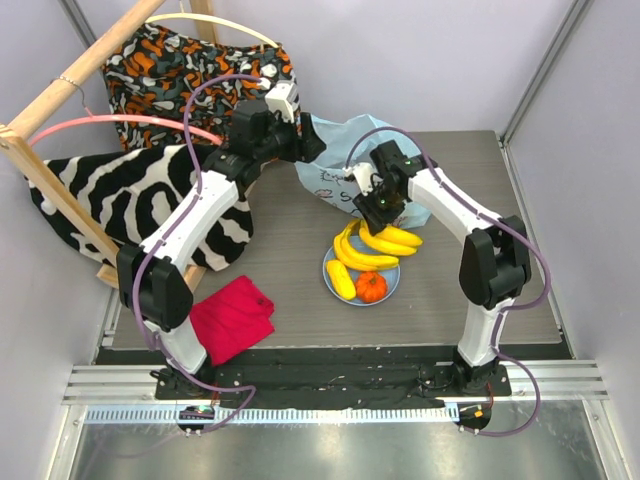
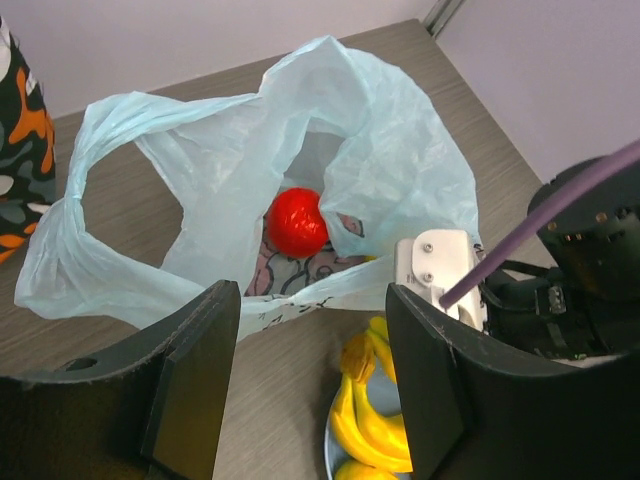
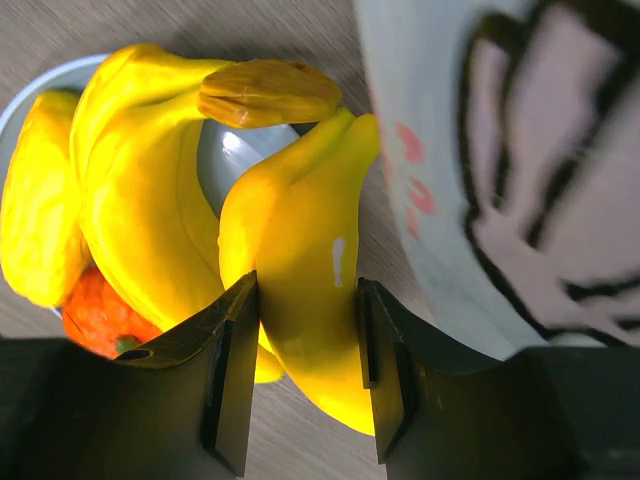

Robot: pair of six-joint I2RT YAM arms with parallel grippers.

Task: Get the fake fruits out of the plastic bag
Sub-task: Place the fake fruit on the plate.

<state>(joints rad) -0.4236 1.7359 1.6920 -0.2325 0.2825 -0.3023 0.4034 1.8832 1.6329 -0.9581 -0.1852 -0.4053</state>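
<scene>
Bag: the light-blue plastic bag (image 2: 400, 150) lies crumpled on the wooden table (image 1: 470, 200), upper middle of the overhead view; its mouth gapes toward the left wrist camera
In the bag: one red round fruit (image 2: 297, 221) on the printed bottom, centre of the left wrist view; folds hide the rest of the inside
Plate: a round blue plate (image 1: 393, 280) sits just below the bag in the overhead view; whether the two touch cannot be told
On the plate: one banana bunch, with a second, separate bunch over the upper rim, overhanging to the right; an oblong yellow piece (image 1: 341, 279) at the left; a ribbed orange fruit (image 1: 371, 287) at the lower edge
Left gripper (image 2: 310, 295): fingers spread wide, holding nothing; it hovers before the bag's mouth; the red fruit lies beyond the fingertips, apart from them
Right gripper (image 3: 308, 290): above the plate's upper rim, beside the bag; fingers pressed on either side of the second banana bunch; the bag's printed wall is just to the right in the right wrist view
</scene>
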